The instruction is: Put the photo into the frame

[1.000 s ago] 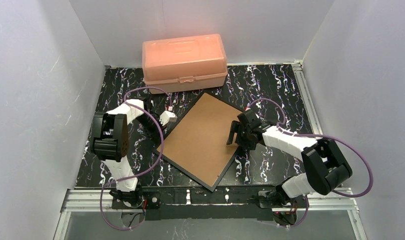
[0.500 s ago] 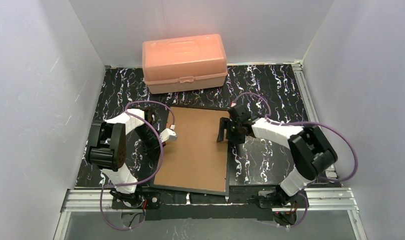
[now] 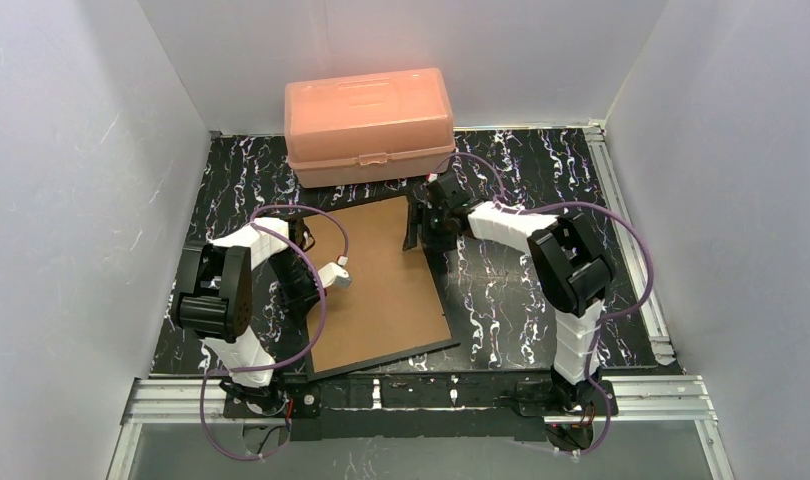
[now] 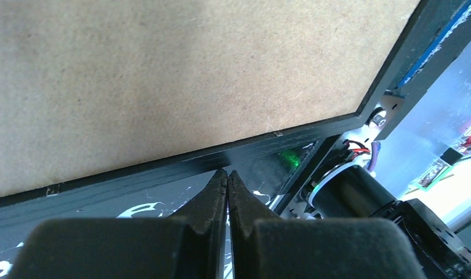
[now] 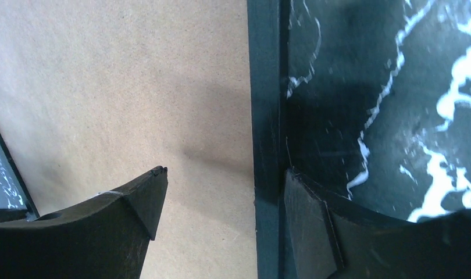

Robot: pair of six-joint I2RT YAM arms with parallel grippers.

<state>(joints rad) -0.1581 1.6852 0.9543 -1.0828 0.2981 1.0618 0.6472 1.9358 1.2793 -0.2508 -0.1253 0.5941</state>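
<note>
The frame [image 3: 386,359] lies flat and face down on the dark marbled bench [image 3: 521,290], in the middle of the overhead view and turned a little out of square, so that its brown backing board [image 3: 376,285] faces up and only a thin black border shows around the board. The photo cannot be seen in any view. The peach plastic box [image 3: 369,125] stands closed at the upper middle, just beyond the upper edge of the frame. The right hand [image 3: 421,228] is at the upper right corner of the frame with its jaws open. In the right wrist view, one finger [image 5: 134,209] is over the board and the other one [image 5: 306,221] is over the bench, just beside the black border, so the border strip is between them and nothing is gripped. The left hand [image 3: 333,275] is at the left edge of the frame. In the left wrist view its jaws are closed together with nothing between them, and the tips point at the black border.
</note>
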